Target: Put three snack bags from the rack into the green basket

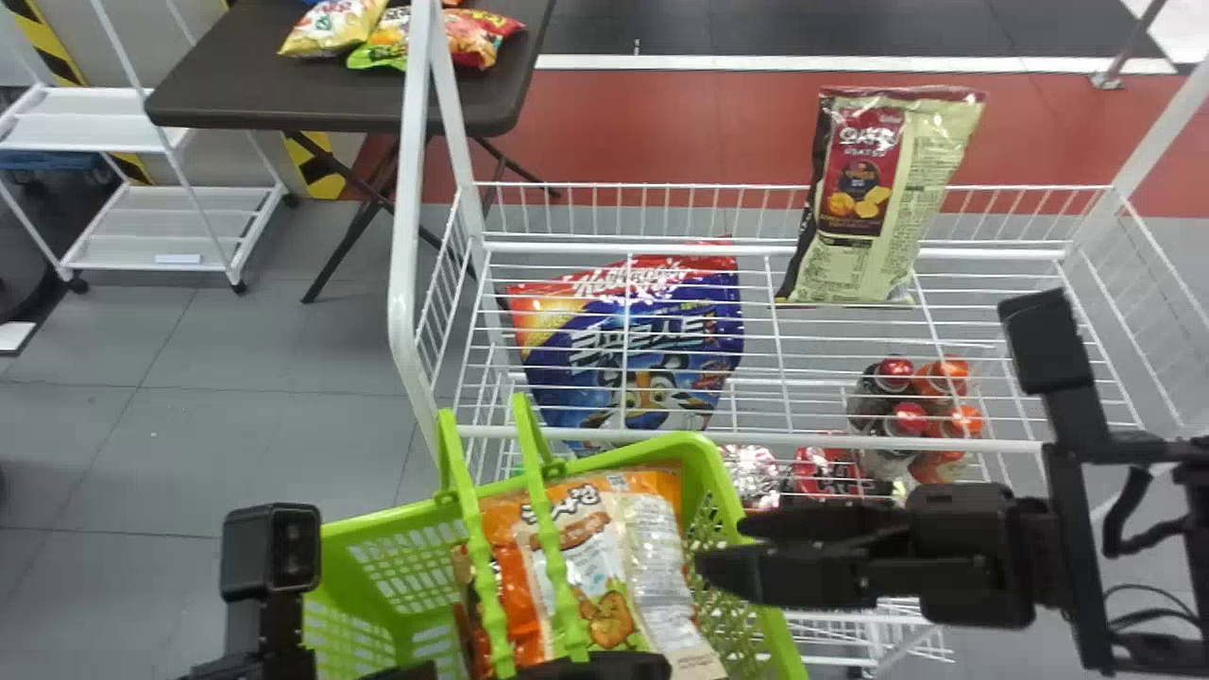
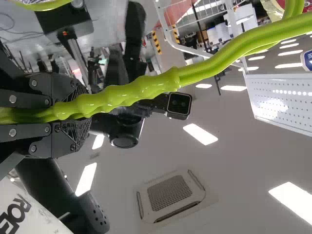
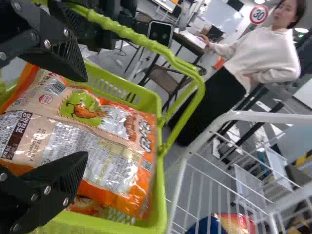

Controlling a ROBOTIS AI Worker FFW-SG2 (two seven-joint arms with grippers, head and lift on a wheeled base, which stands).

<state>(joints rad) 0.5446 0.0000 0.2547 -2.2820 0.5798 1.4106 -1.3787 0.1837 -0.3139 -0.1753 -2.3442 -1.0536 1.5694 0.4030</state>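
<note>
Left claw [image 1: 501,670] was clamped on the handles [image 1: 477,557] of the green basket [image 1: 704,453] — orange snack bag [image 1: 590,557] inside. Right claw [image 1: 723,548] held its fingers apart over the basket's side. Beyond, another snack bag [image 1: 859,189] stood on the rack [image 1: 406,236]; farther, packets [image 1: 331,26] lay on a dark surface [image 1: 255,85].

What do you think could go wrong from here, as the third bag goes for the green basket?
The left gripper holds the green basket by its handles, so a bump from the right gripper might tilt it. The handles also cross the basket's opening and could snag a bag. The cream bag rises above the rack's back rail, so a push might topple it over.
</note>
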